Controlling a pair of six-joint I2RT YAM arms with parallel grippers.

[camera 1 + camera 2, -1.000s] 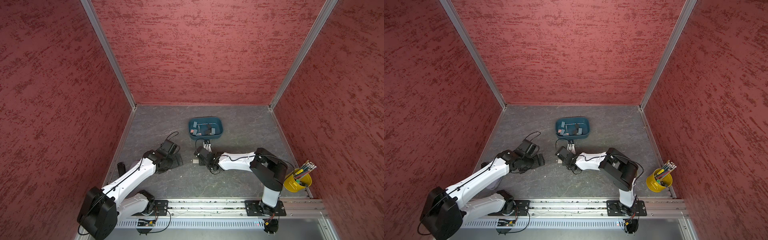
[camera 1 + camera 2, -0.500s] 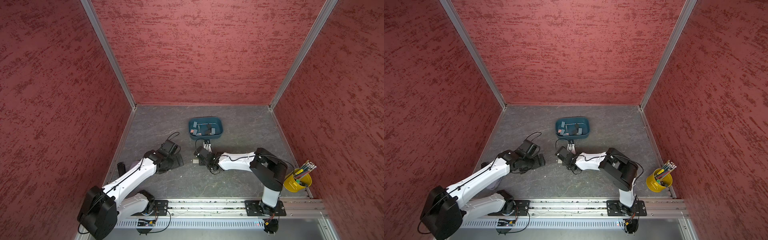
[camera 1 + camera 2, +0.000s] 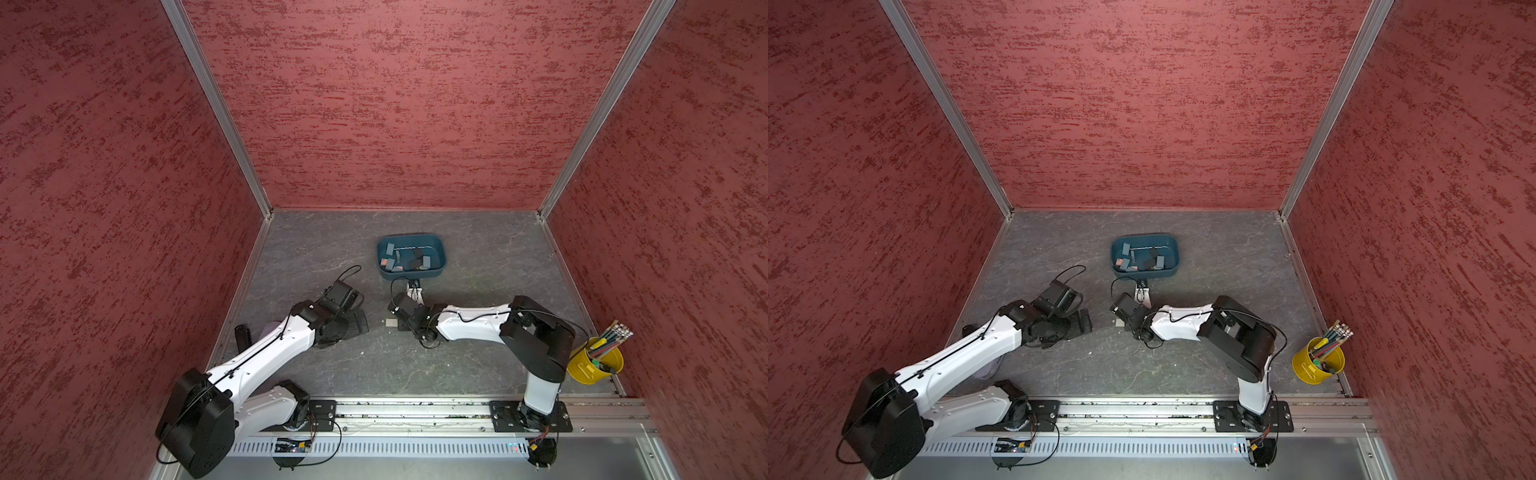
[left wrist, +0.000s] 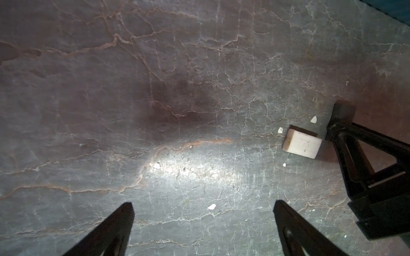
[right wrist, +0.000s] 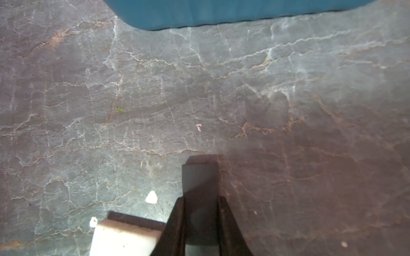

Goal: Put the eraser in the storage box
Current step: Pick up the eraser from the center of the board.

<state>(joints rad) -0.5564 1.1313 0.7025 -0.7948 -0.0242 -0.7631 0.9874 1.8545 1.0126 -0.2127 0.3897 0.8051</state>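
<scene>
My right gripper (image 5: 200, 199) is shut on a dark grey eraser (image 5: 199, 175), low over the stone floor. The block sticks out past the fingertips. In the left wrist view the same gripper (image 4: 339, 126) shows with the eraser (image 4: 343, 109) at its tip. A white eraser (image 5: 124, 237) (image 4: 301, 144) (image 3: 391, 322) lies on the floor right beside it. The teal storage box (image 3: 436, 266) (image 3: 1170, 266) stands just beyond, several erasers inside; its wall (image 5: 221, 11) faces the gripper. My left gripper (image 4: 203, 212) (image 3: 358, 322) hangs open over bare floor to the left.
A yellow cup (image 3: 595, 365) (image 3: 1317, 365) of pencils stands at the front right corner. A small black object (image 3: 241, 334) stands by the left wall. White crumbs (image 4: 211, 206) lie scattered on the floor. Red walls close in three sides.
My right gripper's jaws have closed onto the dark grey eraser. Both arms have stayed almost where they were.
</scene>
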